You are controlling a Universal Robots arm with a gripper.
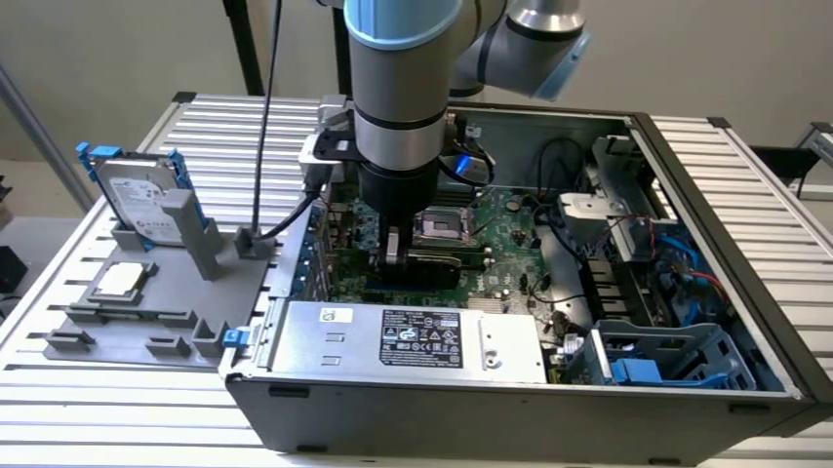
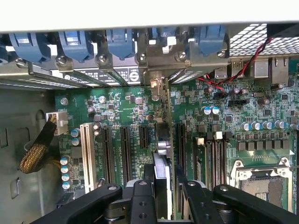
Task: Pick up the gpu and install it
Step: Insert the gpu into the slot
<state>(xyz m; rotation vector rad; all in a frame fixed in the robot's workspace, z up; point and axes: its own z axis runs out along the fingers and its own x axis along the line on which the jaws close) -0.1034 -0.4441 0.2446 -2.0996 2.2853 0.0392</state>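
The gripper [image 2: 164, 196] was clamped on the gpu [image 2: 162, 154], its fingers [image 2: 142, 198] pressing both faces of the thin card, which stood on edge between them. Straight out from the fingertips the card ran over the motherboard [image 2: 121, 102] to its silver bracket [image 2: 158, 88] at the case's rear wall. It seemed to sit in a slot, though the contact was hidden. Black expansion slots [image 2: 125, 154] lay either side.

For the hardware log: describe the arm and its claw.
The arm is a thick silver-grey tube with light blue joint caps and a black wrist section. A black cable hangs beside it. The claw has black fingers with small round screws.
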